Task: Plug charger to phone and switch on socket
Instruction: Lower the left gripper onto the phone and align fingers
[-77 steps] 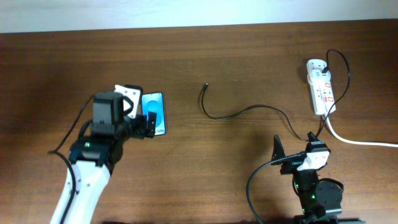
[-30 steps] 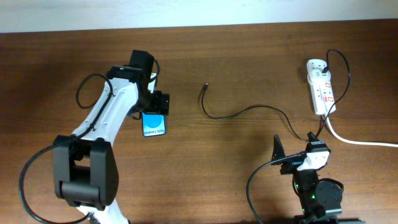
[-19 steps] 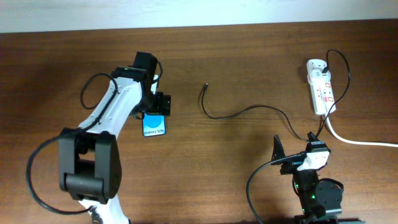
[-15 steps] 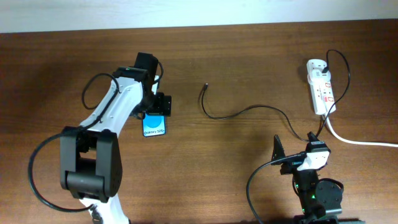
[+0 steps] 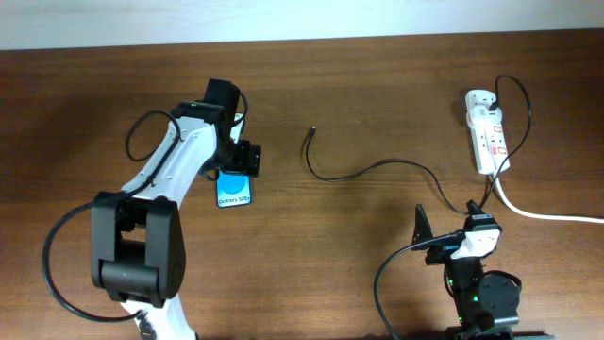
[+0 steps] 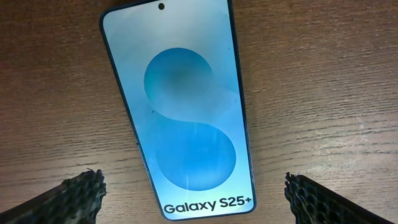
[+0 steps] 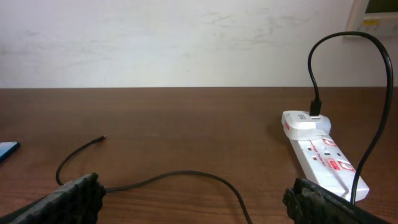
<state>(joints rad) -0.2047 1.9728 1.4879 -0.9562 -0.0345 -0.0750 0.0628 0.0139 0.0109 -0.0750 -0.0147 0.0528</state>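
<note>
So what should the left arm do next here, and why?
Probably lower the left tool and close on the phone: its open fingers straddle the phone, the phone lies flat and unheld on the table, and the charger lies apart from it, unplugged.

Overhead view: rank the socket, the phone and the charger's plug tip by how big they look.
1. socket: clearly the longest.
2. phone: shorter, though its top end is hidden.
3. charger's plug tip: a tiny speck.

Upper end of phone (image 5: 234,193) beneath left arm (image 5: 175,161); white cord (image 5: 552,216) past overhead view's right edge
</note>
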